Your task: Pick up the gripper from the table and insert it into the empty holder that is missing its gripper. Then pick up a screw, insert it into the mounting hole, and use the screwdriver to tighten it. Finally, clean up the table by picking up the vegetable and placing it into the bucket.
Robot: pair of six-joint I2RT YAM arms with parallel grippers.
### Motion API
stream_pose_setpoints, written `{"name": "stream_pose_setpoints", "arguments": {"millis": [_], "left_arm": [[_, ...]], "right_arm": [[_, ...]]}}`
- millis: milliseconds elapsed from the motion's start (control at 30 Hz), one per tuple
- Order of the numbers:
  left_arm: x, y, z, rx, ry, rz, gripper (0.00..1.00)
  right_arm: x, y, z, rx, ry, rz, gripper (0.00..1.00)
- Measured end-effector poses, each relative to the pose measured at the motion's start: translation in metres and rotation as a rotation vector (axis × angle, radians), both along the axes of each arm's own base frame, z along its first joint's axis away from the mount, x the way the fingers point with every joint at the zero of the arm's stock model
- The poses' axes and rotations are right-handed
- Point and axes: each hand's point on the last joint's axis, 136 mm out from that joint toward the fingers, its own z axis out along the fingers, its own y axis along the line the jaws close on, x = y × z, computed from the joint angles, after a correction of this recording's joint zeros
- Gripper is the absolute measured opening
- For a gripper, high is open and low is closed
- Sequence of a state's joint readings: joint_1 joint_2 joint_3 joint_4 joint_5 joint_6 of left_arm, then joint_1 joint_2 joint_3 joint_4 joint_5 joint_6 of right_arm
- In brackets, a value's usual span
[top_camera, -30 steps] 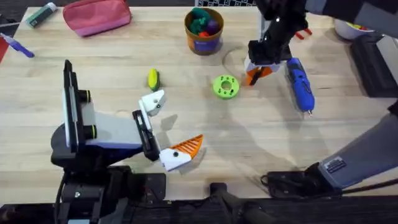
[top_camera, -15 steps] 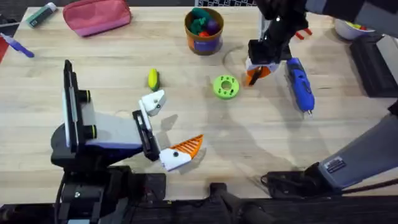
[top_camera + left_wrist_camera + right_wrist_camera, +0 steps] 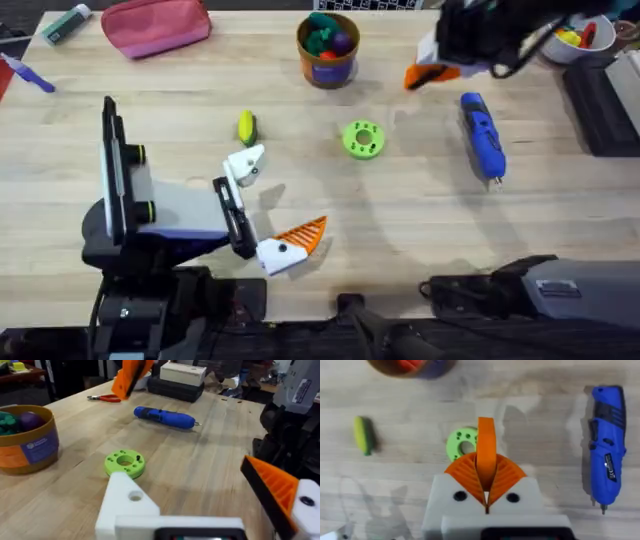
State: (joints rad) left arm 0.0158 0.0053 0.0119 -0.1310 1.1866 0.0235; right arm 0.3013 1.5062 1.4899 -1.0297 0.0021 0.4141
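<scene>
My right gripper [image 3: 436,62] hangs above the far side of the table, shut on the small orange gripper [image 3: 428,73]. In the right wrist view that orange wedge [image 3: 486,452] stands upright between my orange pads [image 3: 461,471]. My left gripper [image 3: 288,192] rests open at the near left. Its bare white holder [image 3: 245,163] faces a white finger with an orange wedge [image 3: 300,237]. The holder [image 3: 129,505] has a round hole. The blue screwdriver [image 3: 482,135] lies to the right. The yellow-green vegetable [image 3: 246,127] lies left of a green disc [image 3: 362,139]. The orange-brown bucket [image 3: 327,52] stands at the far middle.
A pink pouch [image 3: 155,25] and a green marker [image 3: 65,24] lie at the far left. A white bowl [image 3: 562,45] sits at the far right by a black case [image 3: 600,105]. Red-handled pliers [image 3: 105,398] lie beyond the screwdriver [image 3: 164,416].
My right gripper has risen from the table beside the green disc, carrying the orange gripper up and toward the far right. The left arm has not moved.
</scene>
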Motion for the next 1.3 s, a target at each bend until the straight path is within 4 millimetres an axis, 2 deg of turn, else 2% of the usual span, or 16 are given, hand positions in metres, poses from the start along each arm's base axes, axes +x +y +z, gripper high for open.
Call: {"name": "stream_pose_setpoints", "arguments": {"millis": [100,233,333,433,633,733,833,933,1067,1133,1300], "left_arm": [[0.0,0.0,0.0,0.0,0.0,0.0,0.986],[0.0,0.0,0.0,0.0,0.0,0.0,0.986],[0.0,0.0,0.0,0.0,0.0,0.0,0.985],[0.0,0.0,0.0,0.0,0.0,0.0,0.986],[0.0,0.0,0.0,0.0,0.0,0.0,0.987],[0.0,0.0,0.0,0.0,0.0,0.0,0.987],[0.0,0.0,0.0,0.0,0.0,0.0,0.985],[0.0,0.0,0.0,0.0,0.0,0.0,0.986],[0.0,0.0,0.0,0.0,0.0,0.0,0.985],[0.0,0.0,0.0,0.0,0.0,-0.001,0.986],[0.0,0.0,0.0,0.0,0.0,-0.001,0.986]], "right_arm": [[-0.005,0.005,0.028,0.04,-0.091,-0.002,0.013],[-0.016,0.022,0.056,0.086,-0.183,0.04,0.013],[-0.024,0.033,0.068,0.118,-0.212,0.058,0.013],[-0.026,0.035,0.075,0.152,-0.228,0.031,0.013],[-0.014,0.046,0.092,0.306,-0.374,0.016,0.013],[-0.011,0.051,0.085,0.411,-0.442,0.052,0.012],[-0.011,0.056,0.066,0.533,-0.46,0.113,0.012],[-0.02,0.061,0.037,0.655,-0.389,0.168,0.012],[-0.044,0.066,0.001,0.797,-0.22,0.218,0.012],[-0.054,0.07,-0.005,0.86,-0.157,0.257,0.012],[-0.071,0.085,-0.002,0.969,-0.074,0.37,0.012]]}}
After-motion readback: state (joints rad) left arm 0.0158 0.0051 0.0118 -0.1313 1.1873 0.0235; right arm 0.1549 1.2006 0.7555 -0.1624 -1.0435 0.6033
